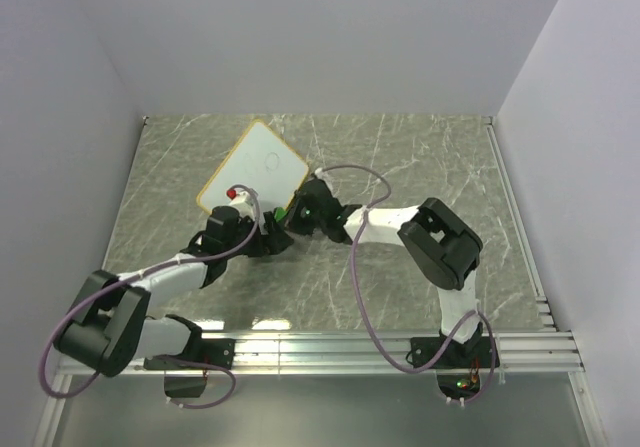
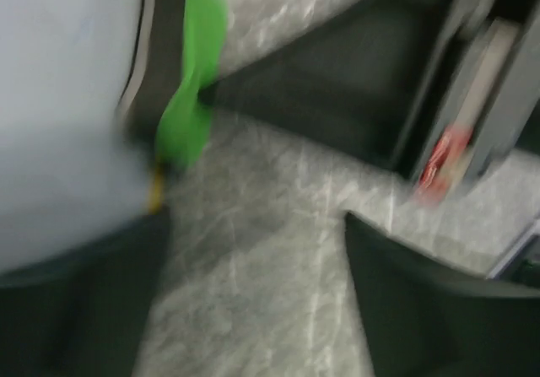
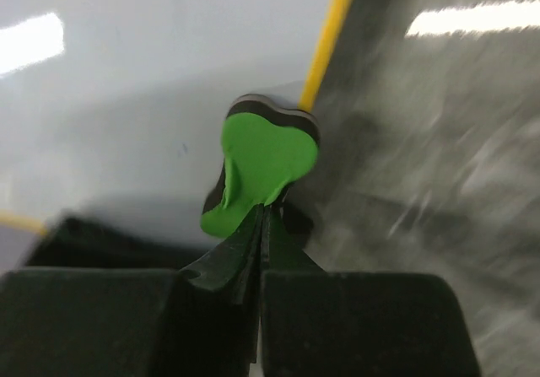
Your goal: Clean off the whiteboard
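The whiteboard (image 1: 256, 170) lies tilted on the marble table, white with a thin tan-yellow frame and faint marks. It also shows in the right wrist view (image 3: 126, 82) and, blurred, in the left wrist view (image 2: 59, 99). My right gripper (image 3: 263, 217) is shut on the green eraser (image 3: 263, 162), which sits at the board's near corner by the frame. In the top view the right gripper (image 1: 292, 217) and the eraser (image 1: 279, 212) are at that corner. My left gripper (image 2: 253, 301) is open and empty beside the board's near edge (image 1: 255, 235); the eraser (image 2: 190, 82) shows ahead of it.
The right arm's black wrist (image 2: 337, 82) with a red label (image 2: 443, 153) is close in front of the left gripper. Grey walls surround the table (image 1: 420, 167). Cables loop over both arms, and an aluminium rail (image 1: 350, 347) runs along the near edge.
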Controlling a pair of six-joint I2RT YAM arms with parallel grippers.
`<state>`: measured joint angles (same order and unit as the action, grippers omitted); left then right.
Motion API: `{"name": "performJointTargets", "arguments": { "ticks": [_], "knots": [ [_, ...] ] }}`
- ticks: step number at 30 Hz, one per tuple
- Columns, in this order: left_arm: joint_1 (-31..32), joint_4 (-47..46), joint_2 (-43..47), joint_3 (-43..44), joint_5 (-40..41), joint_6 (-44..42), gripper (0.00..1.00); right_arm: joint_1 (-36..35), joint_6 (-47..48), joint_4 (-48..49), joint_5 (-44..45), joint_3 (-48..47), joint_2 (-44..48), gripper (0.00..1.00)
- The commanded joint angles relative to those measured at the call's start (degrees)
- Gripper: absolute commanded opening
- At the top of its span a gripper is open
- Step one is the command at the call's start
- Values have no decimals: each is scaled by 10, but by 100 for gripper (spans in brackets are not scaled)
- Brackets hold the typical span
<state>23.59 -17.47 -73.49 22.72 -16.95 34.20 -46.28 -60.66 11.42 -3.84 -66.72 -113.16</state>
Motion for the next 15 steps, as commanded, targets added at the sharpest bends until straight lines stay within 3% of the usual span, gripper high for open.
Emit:
{"name": "performJointTargets", "arguments": {
  "ticks": [1,8,15],
  "knots": [
    [2,8,52,2,53,13,97,-42,-16,-16,-34,19,21,0],
    [1,156,150,50,164,2,99,-56,3,-56,-39,-32,2,0],
    [1,239,208,59,198,13,99,-33,41,-106,-34,-55,24,0]
  ]
}}
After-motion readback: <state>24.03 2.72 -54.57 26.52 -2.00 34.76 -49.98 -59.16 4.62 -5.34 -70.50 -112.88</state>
